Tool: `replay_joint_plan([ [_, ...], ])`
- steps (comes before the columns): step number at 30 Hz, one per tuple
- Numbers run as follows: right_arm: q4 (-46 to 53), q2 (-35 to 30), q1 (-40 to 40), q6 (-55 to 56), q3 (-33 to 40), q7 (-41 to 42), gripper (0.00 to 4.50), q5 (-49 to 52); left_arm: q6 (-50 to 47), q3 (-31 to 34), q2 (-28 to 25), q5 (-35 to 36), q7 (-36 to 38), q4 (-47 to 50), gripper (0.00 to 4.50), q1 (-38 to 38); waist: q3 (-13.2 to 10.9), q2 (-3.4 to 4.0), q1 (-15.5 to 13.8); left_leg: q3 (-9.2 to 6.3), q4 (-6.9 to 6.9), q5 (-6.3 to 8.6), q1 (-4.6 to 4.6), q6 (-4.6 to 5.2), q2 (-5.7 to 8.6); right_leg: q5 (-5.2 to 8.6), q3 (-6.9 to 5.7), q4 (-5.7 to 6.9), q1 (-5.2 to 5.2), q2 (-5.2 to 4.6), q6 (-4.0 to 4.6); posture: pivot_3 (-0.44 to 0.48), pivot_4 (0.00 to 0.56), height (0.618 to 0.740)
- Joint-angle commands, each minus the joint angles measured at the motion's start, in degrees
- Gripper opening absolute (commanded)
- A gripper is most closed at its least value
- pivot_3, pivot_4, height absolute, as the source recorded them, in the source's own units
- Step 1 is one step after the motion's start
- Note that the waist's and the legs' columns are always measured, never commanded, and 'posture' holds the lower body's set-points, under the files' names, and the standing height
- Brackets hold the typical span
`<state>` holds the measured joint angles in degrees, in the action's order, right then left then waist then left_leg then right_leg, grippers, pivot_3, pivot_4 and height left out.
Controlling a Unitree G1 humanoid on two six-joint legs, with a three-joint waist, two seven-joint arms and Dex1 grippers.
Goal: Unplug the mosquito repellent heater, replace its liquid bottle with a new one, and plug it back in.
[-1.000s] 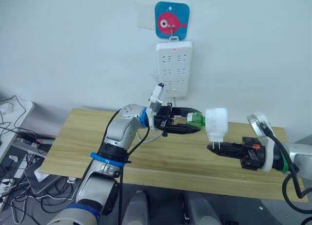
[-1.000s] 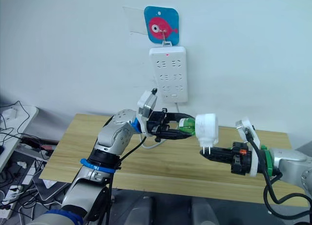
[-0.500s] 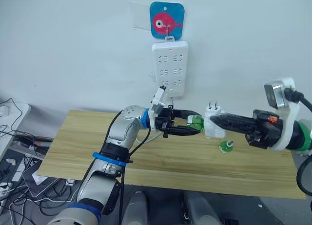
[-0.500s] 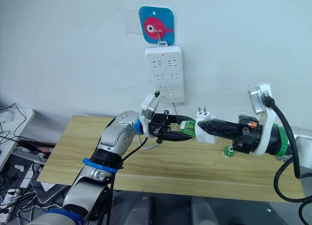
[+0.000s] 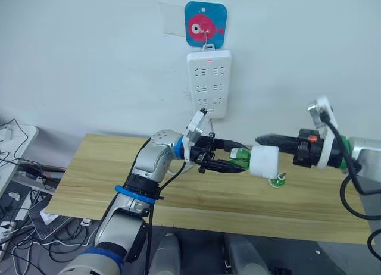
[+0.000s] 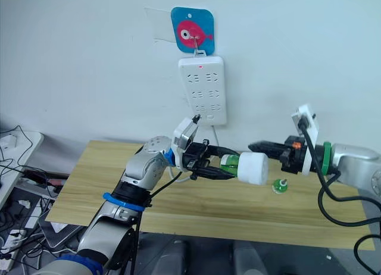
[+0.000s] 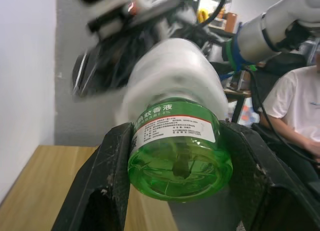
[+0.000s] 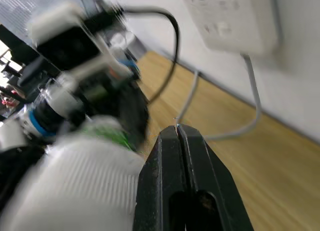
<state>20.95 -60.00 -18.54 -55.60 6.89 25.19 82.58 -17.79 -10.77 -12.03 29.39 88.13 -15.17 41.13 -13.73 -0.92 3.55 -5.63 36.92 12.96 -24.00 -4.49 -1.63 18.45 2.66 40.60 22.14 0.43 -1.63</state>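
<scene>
Fingers (image 7: pixel 112 186) of left gripper (image 5: pixel 229 159) clamped on either side of green liquid bottle (image 7: pixel 180 146), holding it level above counter (image 5: pixel 107 180). Mosquito repellent heater (image 5: pixel 264 161) seated on far end of that bottle, white body lying sideways in mid-air, between both grippers. Right gripper (image 5: pixel 262 139) closed, black fingers (image 8: pixel 182 176) pressed flat together with nothing between them, tips just above and behind heater's top edge; whether touching it, cannot tell. Left arm bent at elbow, forearm reaching across toward robot's right, wrist level. Right arm stretched in from right side, roughly horizontal, pointing toward left gripper. Small green bottle (image 5: pixel 276 180) standing upright on counter below right gripper, just beside heater in head views. White power strip (image 5: pixel 208 83) hanging on wall above and behind left gripper, red light lit near top, under blue square hook plate with pink fish (image 5: pixel 205 26). Bottle's printed label and clear green base readable in left wrist view, plus person in white shirt (image 7: pixel 295 106) seated behind. Strip's cable (image 8: pixel 250 111) trailing down onto counter in right wrist view.
</scene>
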Motion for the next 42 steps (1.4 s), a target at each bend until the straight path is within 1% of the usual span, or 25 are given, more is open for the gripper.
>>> replay_joint_plan([
  [1,0.79,0.95,3.34,-0.41,1.23,4.39,0.02,-3.7,-1.99,1.59,0.14,2.79,-0.89,3.5,2.26,0.83,0.0,0.0,-0.07,0.0,0.0,0.0,0.0,0.0,0.0,0.0,0.0,0.02,0.0,0.0,0.0,-0.095,0.19,0.74],
  [3,2.08,1.31,5.93,-0.95,1.76,5.89,0.02,-4.46,-2.62,2.2,0.33,3.03,-2.33,3.46,2.26,1.0,0.0,0.0,-0.12,0.0,0.03,0.0,0.02,0.0,0.0,0.0,0.0,0.05,0.0,0.0,0.0,-0.089,0.191,0.74],
  [5,4.64,1.61,8.48,-2.35,2.95,6.02,0.02,-1.95,-2.71,2.76,0.51,2.81,-3.88,2.93,2.26,1.3,0.0,0.0,-0.13,0.0,0.04,0.0,0.05,-0.01,0.0,0.0,0.02,0.11,-0.01,0.0,0.0,-0.081,0.193,0.74],
  [10,11.57,-0.22,12.32,-4.74,6.19,3.0,0.02,11.94,0.27,2.95,0.47,0.35,-5.67,0.78,2.26,1.36,0.0,0.0,-0.08,0.01,0.04,-0.01,0.07,-0.01,0.0,0.0,0.03,0.15,-0.01,0.02,-0.01,-0.075,0.196,0.74],
  [14,14.47,-2.81,12.85,-2.22,7.07,-2.84,0.02,23.18,1.58,2.34,0.29,-0.53,-5.73,0.49,2.26,0.69,0.0,-0.01,-0.17,0.01,0.05,0.0,0.06,0.0,0.01,0.0,0.03,0.13,-0.04,0.01,-0.01,-0.075,0.193,0.74],
  [18,13.35,-4.62,8.3,1.22,6.49,-7.24,0.02,29.96,2.64,1.25,-0.2,-1.65,-4.98,0.51,2.26,0.08,0.0,-0.01,-0.06,0.02,0.05,0.0,0.07,-0.01,0.02,0.0,0.04,0.14,-0.04,0.01,-0.01,-0.085,0.188,0.74],
  [24,8.85,-1.99,-3.35,4.54,2.99,-12.79,0.02,30.42,1.34,0.12,-0.28,-1.66,-3.77,0.94,2.26,0.01,0.0,0.0,0.01,0.01,0.04,-0.01,0.06,-0.01,0.0,0.0,0.03,0.12,-0.03,0.02,-0.01,-0.097,0.182,0.74],
  [27,7.55,-2.16,-4.87,3.86,3.15,-13.94,0.02,30.42,1.15,0.06,-0.34,-1.44,-3.52,0.93,2.26,0.18,0.0,0.0,0.0,0.01,0.03,-0.01,0.03,-0.01,0.0,0.0,0.02,0.11,-0.01,0.02,0.0,-0.096,0.183,0.74],
  [29,6.85,-3.98,-2.39,2.0,5.32,-12.75,0.02,30.29,0.0,0.32,-0.62,-0.7,-2.84,0.94,2.26,0.38,0.0,0.0,-0.27,0.0,0.02,0.0,0.0,0.0,0.0,0.0,0.01,0.09,0.01,0.01,0.0,-0.092,0.185,0.74],
  [32,5.0,-6.53,6.24,-2.59,11.84,-8.48,0.02,29.76,-1.68,0.89,-1.06,0.33,-2.79,1.91,2.26,0.16,0.0,0.0,-0.63,-0.05,0.02,0.0,-0.07,0.0,0.02,0.0,-0.06,0.01,0.01,-0.01,0.0,-0.088,0.185,0.74],
  [34,3.96,-7.08,10.71,-4.73,15.29,-5.23,0.02,30.24,-1.24,0.85,-1.27,0.1,-3.03,1.95,2.26,-0.05,0.0,0.0,-0.61,-0.02,0.03,0.0,-0.1,0.0,0.03,0.0,-0.04,-0.03,0.01,-0.03,0.01,-0.088,0.185,0.74],
  [36,3.0,-7.73,15.4,-7.94,18.9,-0.05,0.02,30.42,-1.08,0.95,-1.45,-0.04,-3.33,1.82,2.26,-0.08,0.0,-0.01,-0.61,-0.01,0.04,0.0,-0.09,0.0,0.03,-0.01,-0.03,-0.01,0.01,-0.04,0.01,-0.085,0.193,0.74],
  [38,4.26,-8.84,20.04,-11.47,21.73,3.75,0.02,30.42,-1.08,1.07,-1.59,-0.05,-3.41,1.71,2.26,-0.01,0.0,0.0,-0.61,0.0,0.04,0.0,-0.03,0.0,0.03,0.0,-0.02,0.03,-0.01,-0.03,0.01,-0.085,0.193,0.74],
  [41,8.28,-8.0,24.35,-12.29,21.41,4.18,0.02,26.57,-1.04,1.17,-1.45,0.01,-3.52,1.51,2.26,0.3,0.0,0.0,-0.25,0.0,0.03,0.0,0.05,0.0,-0.01,0.0,0.01,0.11,-0.02,0.03,0.0,-0.087,0.195,0.74],
  [42,9.83,-6.73,25.06,-11.28,19.91,3.81,0.02,23.07,-1.13,1.29,-1.23,0.14,-3.68,1.4,2.26,0.56,0.0,0.0,-0.12,0.01,0.04,0.0,0.08,0.0,-0.03,0.0,0.02,0.13,-0.03,0.05,-0.01,-0.087,0.195,0.74],
])
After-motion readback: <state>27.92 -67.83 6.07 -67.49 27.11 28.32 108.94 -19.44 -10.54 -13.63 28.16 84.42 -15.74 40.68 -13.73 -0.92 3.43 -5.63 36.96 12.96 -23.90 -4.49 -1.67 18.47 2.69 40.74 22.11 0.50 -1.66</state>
